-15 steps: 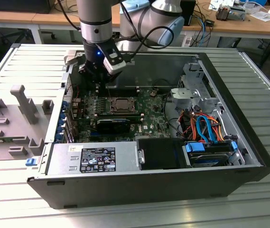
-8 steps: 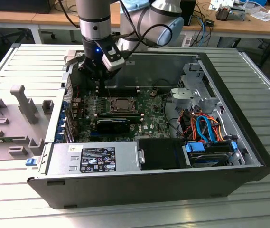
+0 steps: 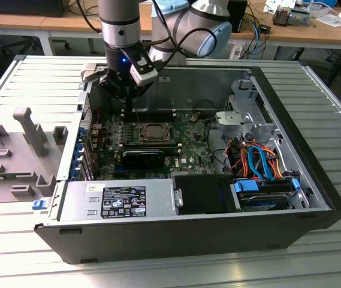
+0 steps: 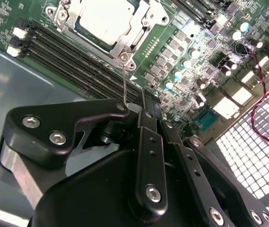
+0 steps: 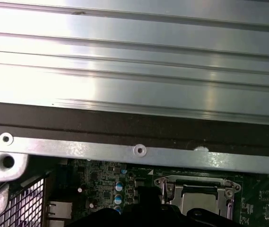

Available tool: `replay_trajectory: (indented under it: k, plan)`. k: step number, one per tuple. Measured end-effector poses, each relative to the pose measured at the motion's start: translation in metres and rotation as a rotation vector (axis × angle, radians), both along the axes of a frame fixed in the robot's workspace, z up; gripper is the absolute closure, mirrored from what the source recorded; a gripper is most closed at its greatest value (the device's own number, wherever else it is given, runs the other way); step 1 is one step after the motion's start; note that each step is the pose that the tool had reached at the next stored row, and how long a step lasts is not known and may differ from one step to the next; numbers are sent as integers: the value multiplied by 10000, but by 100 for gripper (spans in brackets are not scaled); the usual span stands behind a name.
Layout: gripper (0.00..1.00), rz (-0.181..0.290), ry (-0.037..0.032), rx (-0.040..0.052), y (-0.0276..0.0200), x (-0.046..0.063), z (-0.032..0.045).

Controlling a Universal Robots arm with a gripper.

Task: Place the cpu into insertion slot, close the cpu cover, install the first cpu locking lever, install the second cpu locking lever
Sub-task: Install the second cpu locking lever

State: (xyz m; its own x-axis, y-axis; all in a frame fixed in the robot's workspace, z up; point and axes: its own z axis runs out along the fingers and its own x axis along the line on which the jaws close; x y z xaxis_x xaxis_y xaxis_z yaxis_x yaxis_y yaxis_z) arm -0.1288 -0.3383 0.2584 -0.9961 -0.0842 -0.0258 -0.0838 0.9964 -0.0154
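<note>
Right now we are hovering the gripper (image 3: 126, 96) in the upper left of the exterior view, just above the green board (image 3: 188, 129) and just beside the insertion slot (image 3: 154, 133). In the second wrist view the cpu (image 4: 105, 19) is already sitting in the slot at the upper left, with the cpu cover (image 4: 135, 41) framing it. Our fingers (image 4: 146, 111) are pressed together and seem to be pinching a thin locking lever (image 4: 124, 80), though we cannot be sure. We are risking a slip: the wire could spring free and strike the nearby capacitors (image 4: 179, 74).
</note>
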Motion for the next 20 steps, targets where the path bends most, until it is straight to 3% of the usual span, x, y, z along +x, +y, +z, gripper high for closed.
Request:
replay_trajectory:
  k: [20]
  plan:
    - [89, 8, 0, -21, 0, 59, -2]
